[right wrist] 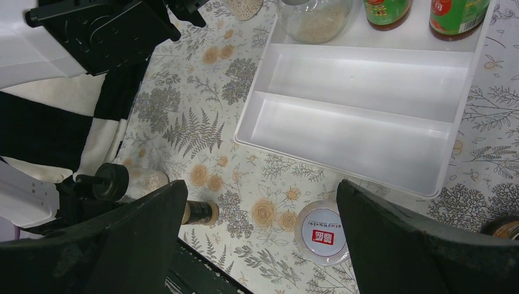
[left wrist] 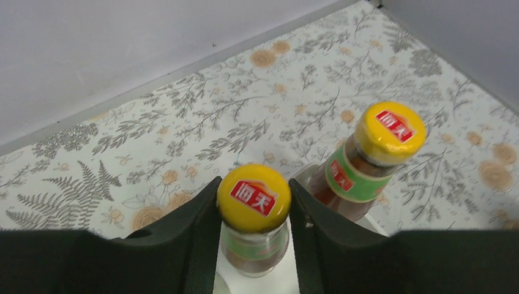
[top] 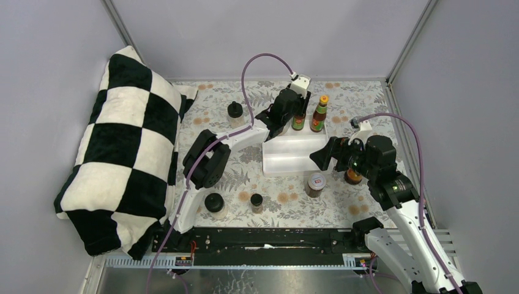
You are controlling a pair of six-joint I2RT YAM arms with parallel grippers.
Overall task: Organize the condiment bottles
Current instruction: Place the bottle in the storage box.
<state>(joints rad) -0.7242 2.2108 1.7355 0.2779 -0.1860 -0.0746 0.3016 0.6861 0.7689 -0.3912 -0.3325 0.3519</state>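
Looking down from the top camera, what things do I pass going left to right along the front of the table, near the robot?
Checkered cushion → jar with big black lid → small black-capped jar → white-lidded jar → brown jar.

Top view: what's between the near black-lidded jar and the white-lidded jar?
One small dark-capped jar on floral cloth, seen in the top external view.

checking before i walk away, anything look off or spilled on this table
Nothing looks spilled or tipped. Only the checkered cushion at the left seems out of place among condiments. The left gripper is releasing a sauce bottle standing upright in the white tray.
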